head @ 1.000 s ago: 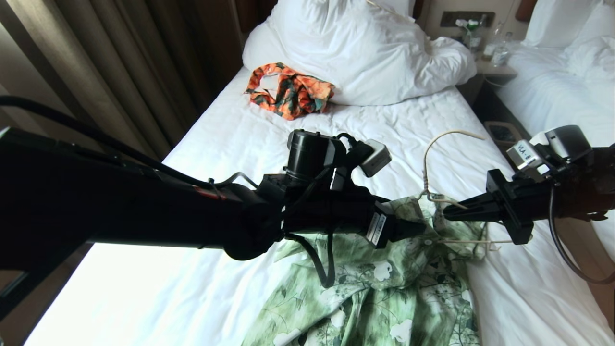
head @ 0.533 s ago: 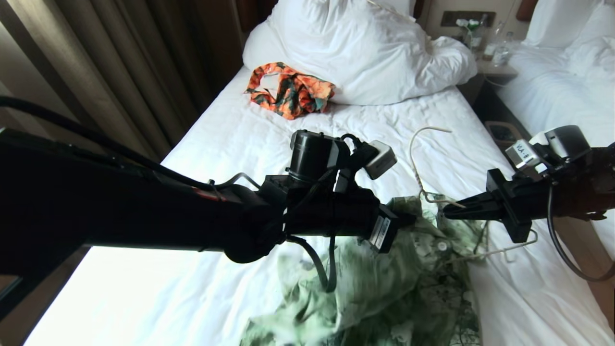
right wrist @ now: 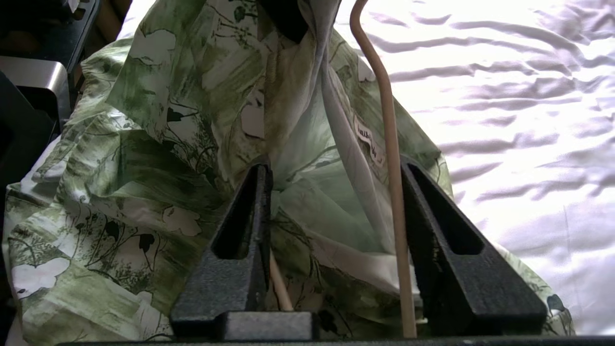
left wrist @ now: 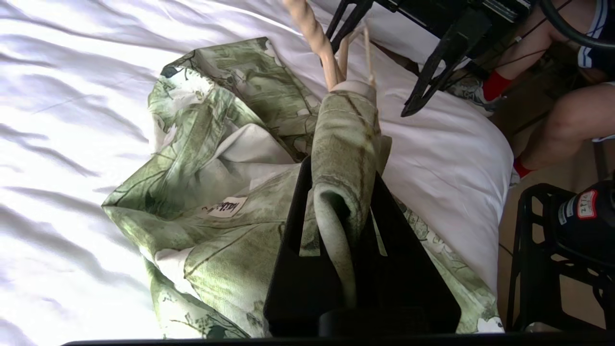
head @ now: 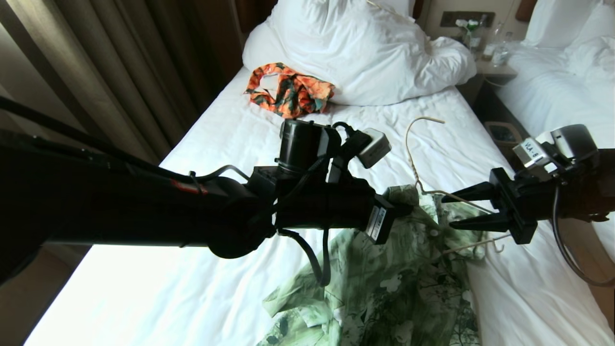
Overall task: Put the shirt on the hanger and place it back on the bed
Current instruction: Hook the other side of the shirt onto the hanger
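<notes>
The left gripper (head: pixel 406 209) was clenched on a fold of the mottled green flowered shirt (head: pixel 384 283), lifting it above the white-sheeted bed (head: pixel 230 139). Beside it, the right gripper (head: pixel 451 211) stood released around the thin cream wire hanger (head: pixel 412 158).

my left gripper (left wrist: pixel 343 192) reached in from the left, fingers clamped tight. my right gripper (head: pixel 454 210) faced it from the right, fingers spread apart.
</notes>
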You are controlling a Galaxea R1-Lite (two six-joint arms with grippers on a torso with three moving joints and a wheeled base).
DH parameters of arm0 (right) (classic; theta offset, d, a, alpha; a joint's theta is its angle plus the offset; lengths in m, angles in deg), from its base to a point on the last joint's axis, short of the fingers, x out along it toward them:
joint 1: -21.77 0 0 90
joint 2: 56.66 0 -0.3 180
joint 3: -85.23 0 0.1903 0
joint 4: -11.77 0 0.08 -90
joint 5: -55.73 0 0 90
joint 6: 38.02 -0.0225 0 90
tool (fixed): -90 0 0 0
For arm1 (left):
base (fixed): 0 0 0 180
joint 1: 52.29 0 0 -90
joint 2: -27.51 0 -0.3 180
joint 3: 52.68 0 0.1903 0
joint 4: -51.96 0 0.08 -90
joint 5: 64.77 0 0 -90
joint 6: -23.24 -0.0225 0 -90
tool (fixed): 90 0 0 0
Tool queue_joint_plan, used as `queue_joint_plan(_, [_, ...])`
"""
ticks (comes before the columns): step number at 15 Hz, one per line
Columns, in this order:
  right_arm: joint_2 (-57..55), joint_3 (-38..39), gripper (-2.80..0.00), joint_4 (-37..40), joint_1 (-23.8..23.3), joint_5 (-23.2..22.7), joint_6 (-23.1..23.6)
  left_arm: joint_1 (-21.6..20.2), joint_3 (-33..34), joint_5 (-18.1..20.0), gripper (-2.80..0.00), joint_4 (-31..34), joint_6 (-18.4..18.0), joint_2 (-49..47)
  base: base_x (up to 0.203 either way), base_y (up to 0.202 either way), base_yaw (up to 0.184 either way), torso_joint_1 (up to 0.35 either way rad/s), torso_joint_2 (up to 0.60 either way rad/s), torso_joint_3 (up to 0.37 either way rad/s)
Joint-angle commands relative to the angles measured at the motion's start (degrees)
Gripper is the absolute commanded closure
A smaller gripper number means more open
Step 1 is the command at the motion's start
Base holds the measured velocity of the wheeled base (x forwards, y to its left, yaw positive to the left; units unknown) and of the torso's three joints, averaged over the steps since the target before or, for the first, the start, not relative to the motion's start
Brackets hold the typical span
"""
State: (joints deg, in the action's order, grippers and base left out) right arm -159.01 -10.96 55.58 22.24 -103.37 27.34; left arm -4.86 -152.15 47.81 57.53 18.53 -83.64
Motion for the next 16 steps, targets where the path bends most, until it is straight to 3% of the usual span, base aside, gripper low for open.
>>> queue_joint_plan(1, [4.3,0.6,-2.8,1.6,-0.9,-0.3,-1.0,0.6,0.9,0.1,0.0,0.0,0.1,2.0,0.0,0.0,0.0,0.0,0.0,0.0])
queue_joint_plan(3, [10.0,0.5,-2.8,5.1,-1.5,-0.2,-7.6,1.6,2.2,-1.8,0.0,0.0,0.3,3.6,0.0,0.0,0.0,0.0,0.0,0.0])
queue_joint_plan(4, [13.1,0.2,-2.8,5.9,-1.7,-0.1,-14.5,2.1,2.9,-3.1,0.0,0.0,0.4,4.7,0.0,0.0,0.0,0.0,0.0,0.0])
queue_joint_plan(7, [18.6,-6.8,-2.8,6.6,-1.9,2.8,-41.6,4.1,4.6,-5.5,0.0,0.1,3.7,8.7,0.0,0.0,0.0,0.0,0.0,0.0])
queue_joint_plan(8, [18.8,-11.7,-2.8,6.5,-1.8,6.3,-49.8,4.4,5.4,-6.5,0.0,0.1,3.8,9.3,0.0,0.0,0.0,0.0,0.0,0.0])
queue_joint_plan(9, [18.7,-15.4,-2.8,6.4,-1.7,12.8,-57.0,4.4,6.1,-7.1,0.0,0.1,3.9,10.0,0.0,0.0,0.0,0.0,0.0,0.0])
queue_joint_plan(11, [18.6,-17.3,-2.8,6.4,0.0,31.3,-65.1,4.5,7.8,-7.8,0.0,0.1,4.1,12.1,0.0,0.0,0.0,0.0,0.0,0.0])
queue_joint_plan(12, [18.6,-17.4,-2.8,6.7,1.1,38.4,-68.8,4.5,8.0,-8.0,0.0,0.0,4.2,13.0,0.0,0.0,0.0,0.0,0.0,0.0])
queue_joint_plan(13, [18.7,-16.9,-2.8,7.1,1.7,42.0,-71.3,4.7,8.1,-8.2,0.0,0.1,4.7,13.9,0.0,0.0,0.0,0.0,0.0,0.0])
queue_joint_plan(15, [18.9,-17.4,-2.8,12.4,2.0,43.6,-71.5,5.1,8.1,-8.4,0.0,0.1,6.1,15.5,0.0,0.0,0.0,0.0,0.0,0.0])
queue_joint_plan(16, [18.9,-17.6,0.0,16.6,2.1,46.5,-69.6,5.3,8.3,-8.6,0.0,0.1,6.1,16.2,0.0,0.0,0.0,0.0,0.0,0.0])
